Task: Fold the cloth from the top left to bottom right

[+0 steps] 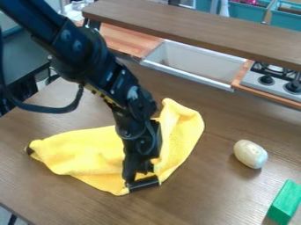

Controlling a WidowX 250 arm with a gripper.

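Pointing down at the near edge of the yellow cloth (88,151), the tool (142,181) is set low over the table (194,197). How far the tool is open cannot be told, nor whether it has hold of the cloth. The cloth lies on the left and middle part of the table, with its long axis running from the left to the far right at a slant. One narrow end points left; the other rises toward the far side, to the right of the tool. A third corner points near, just beside the tool. The surface is plain and soft, with shallow creases at left and a raised, folded portion at right. A small dark patch marks the left tip. The black arm (79,48) enters from the far left, slopes down to the right, then bends to a near-vertical final section across the cloth. To the right of the cloth, apart from it, lies a pale oval object (250,154). A green block (285,202) is located at near right. A sink (194,63) and a stove (273,80) occupy the far side.
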